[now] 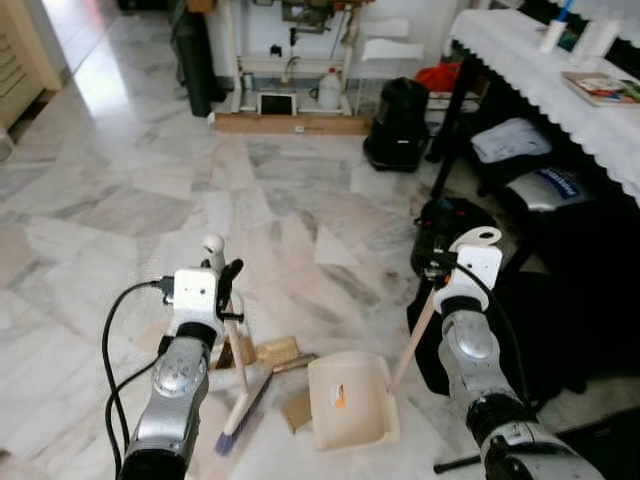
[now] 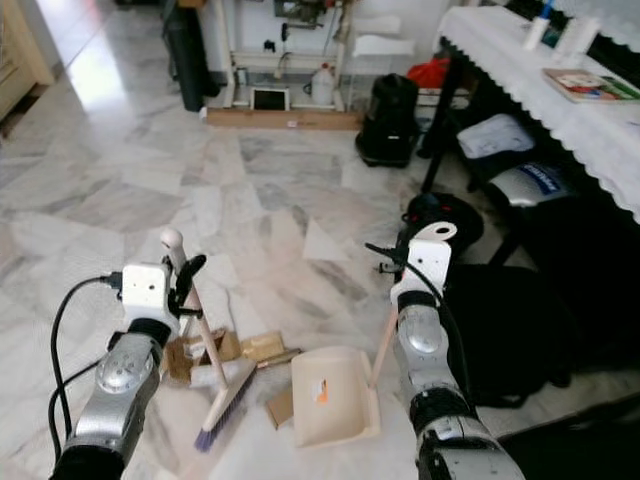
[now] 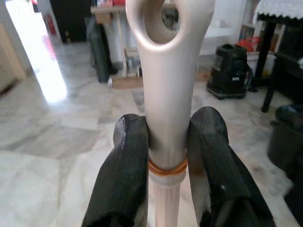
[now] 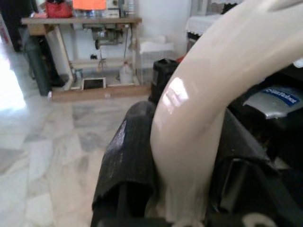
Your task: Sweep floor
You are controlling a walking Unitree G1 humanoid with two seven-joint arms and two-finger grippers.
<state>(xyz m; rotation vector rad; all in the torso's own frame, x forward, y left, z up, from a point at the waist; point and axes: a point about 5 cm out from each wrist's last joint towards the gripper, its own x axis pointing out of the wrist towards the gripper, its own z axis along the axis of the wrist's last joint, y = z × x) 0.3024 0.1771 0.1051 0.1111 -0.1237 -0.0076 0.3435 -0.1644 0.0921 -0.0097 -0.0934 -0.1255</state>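
My left gripper (image 1: 228, 275) is shut on the cream handle of a small broom (image 1: 240, 375). Its bristle head (image 1: 236, 418) rests on the marble floor beside scraps of brown cardboard (image 1: 276, 351). In the left wrist view both black fingers (image 3: 128, 161) clamp the broom handle (image 3: 165, 94) just below its hanging loop. My right gripper (image 1: 445, 268) is shut on the top of the dustpan handle (image 1: 415, 335). The cream dustpan (image 1: 345, 400) sits flat on the floor right of the broom head, with one cardboard piece (image 1: 297, 410) at its left edge.
A black bag (image 1: 450, 225) and dark bags lie on the right under a table with a white cloth (image 1: 560, 100). A black vacuum cleaner (image 1: 397, 125) stands further back. A sewing table frame (image 1: 290, 70) and a wooden board (image 1: 290, 124) stand at the far wall.
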